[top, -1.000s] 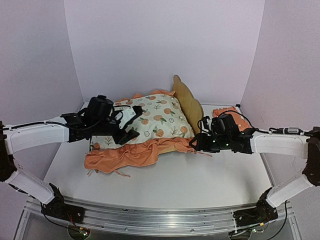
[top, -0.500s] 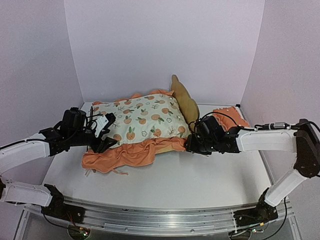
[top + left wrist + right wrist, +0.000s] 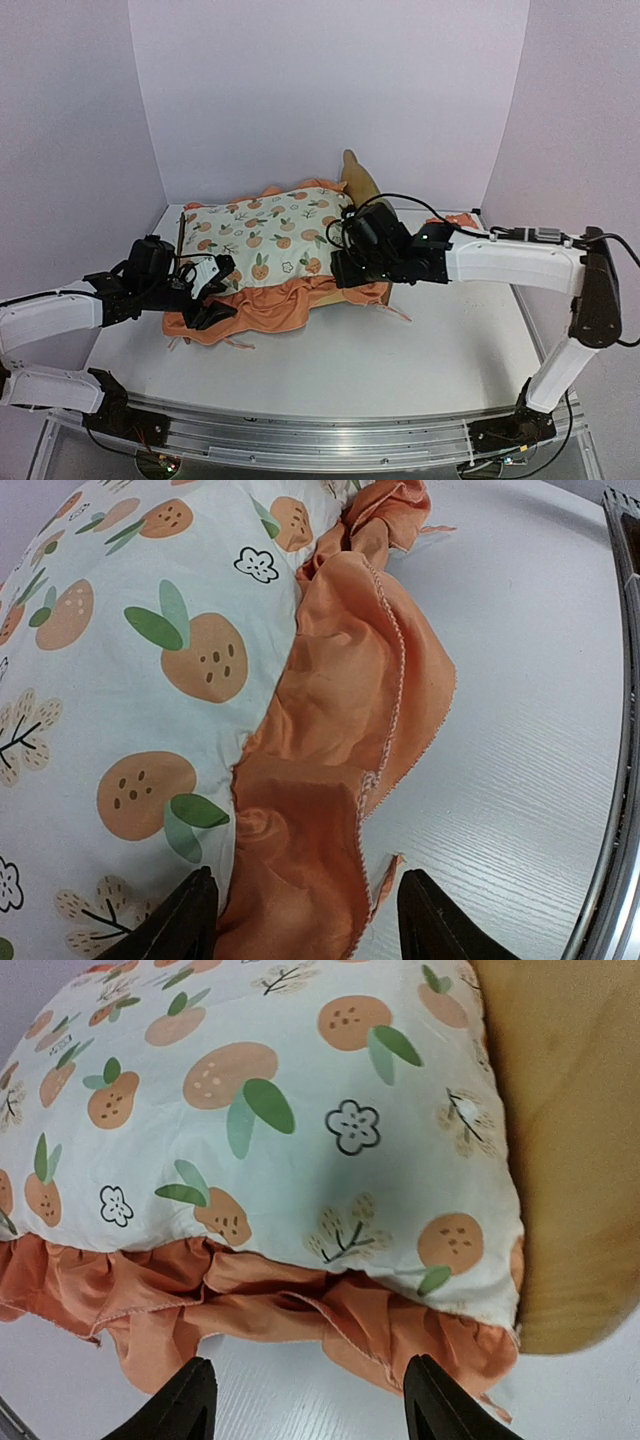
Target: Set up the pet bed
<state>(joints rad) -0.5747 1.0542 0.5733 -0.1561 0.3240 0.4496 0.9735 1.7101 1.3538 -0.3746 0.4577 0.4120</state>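
Note:
The pet bed lies mostly under an orange-print mattress pad (image 3: 265, 232); only its tan headboard (image 3: 357, 178) shows, plus part of its tan front edge below the ruffle in the top view. The pad's orange ruffle (image 3: 275, 305) spills over the near side onto the table. My left gripper (image 3: 207, 305) hovers open at the ruffle's near-left end, its fingers either side of the orange ruffle (image 3: 340, 730). My right gripper (image 3: 347, 272) is open above the pad's near-right corner, by the headboard. Its view shows the pad (image 3: 300, 1110) and ruffle (image 3: 300, 1305) ahead of the gripper (image 3: 315, 1400). Neither holds anything.
A small orange pillow (image 3: 458, 220) lies behind the right forearm near the back right. The white table (image 3: 400, 360) ends at a metal rail (image 3: 320, 435) in front, also seen as the rail (image 3: 628, 680) in the left wrist view. Walls close the back and sides.
My left arm has drawn back and down to the ruffle's near-left end. My right arm has swung left along the bed's front to the pad's near-right corner.

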